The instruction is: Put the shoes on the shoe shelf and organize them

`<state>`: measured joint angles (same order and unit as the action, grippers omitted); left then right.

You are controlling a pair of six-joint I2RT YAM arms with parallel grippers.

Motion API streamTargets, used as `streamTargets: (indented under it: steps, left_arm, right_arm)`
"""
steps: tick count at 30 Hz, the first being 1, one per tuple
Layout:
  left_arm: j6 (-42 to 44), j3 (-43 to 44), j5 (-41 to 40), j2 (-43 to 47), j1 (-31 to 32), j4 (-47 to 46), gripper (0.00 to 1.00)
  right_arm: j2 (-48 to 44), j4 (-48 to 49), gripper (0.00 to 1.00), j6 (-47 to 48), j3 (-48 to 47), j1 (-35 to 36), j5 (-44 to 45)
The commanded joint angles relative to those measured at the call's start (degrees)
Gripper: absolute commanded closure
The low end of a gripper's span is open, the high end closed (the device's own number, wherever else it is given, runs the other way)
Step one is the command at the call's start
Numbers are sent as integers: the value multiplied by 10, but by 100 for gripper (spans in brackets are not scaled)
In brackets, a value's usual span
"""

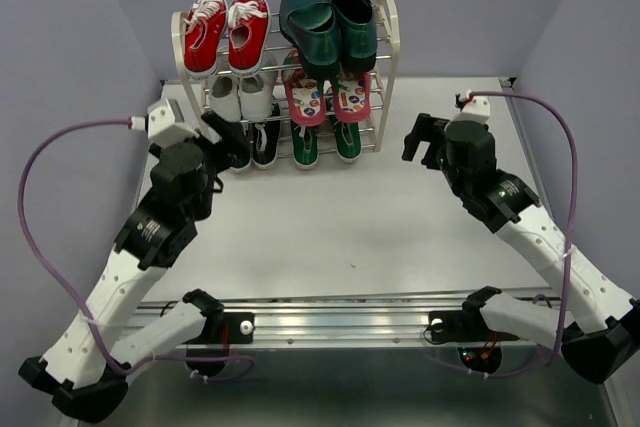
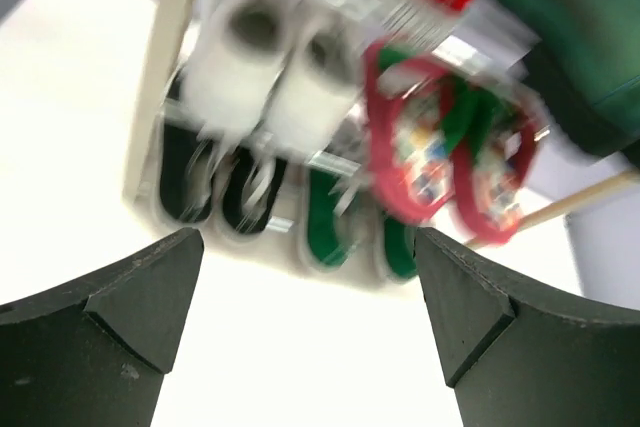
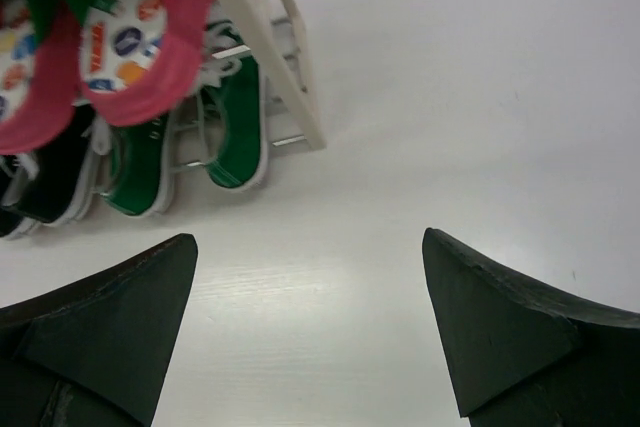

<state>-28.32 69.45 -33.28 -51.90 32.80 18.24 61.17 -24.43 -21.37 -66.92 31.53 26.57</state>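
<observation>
Shoes (image 1: 330,17) on shelf (image 1: 390,39), left hand (image 2: 308,282), right hand (image 3: 310,282) spread

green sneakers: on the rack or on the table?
On the rack: both green sneakers sit on the shoe shelf's bottom tier, under the flip-flops.

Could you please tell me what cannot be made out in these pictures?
Left wrist view: motion blur smears the white sneakers and flip-flops.
Top view: the left arm covers part of the black sneakers; flip-flops overhang the green sneakers.
Right wrist view: the top edge cuts off the shelf's upper tiers.
</observation>
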Motion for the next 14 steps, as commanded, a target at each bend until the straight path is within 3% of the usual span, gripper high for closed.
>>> streamTargets:
  steps: [1,4,8,14]
  left_arm:
    - [-136,-140,-26,92,-3,81,1]
    - [-227,-207,-55,138,-3,164,1]
    - [-310,-261,-75,186,-3,224,1]
    - [-302,-262,-72,211,-3,193,1]
  right_arm:
    - [-27,20,0,-85,83,2,86]
    - [-38,20,0,-122,133,2,126]
    - [-54,24,0,-153,167,2,96]
    - [-54,40,0,-147,169,2,89]
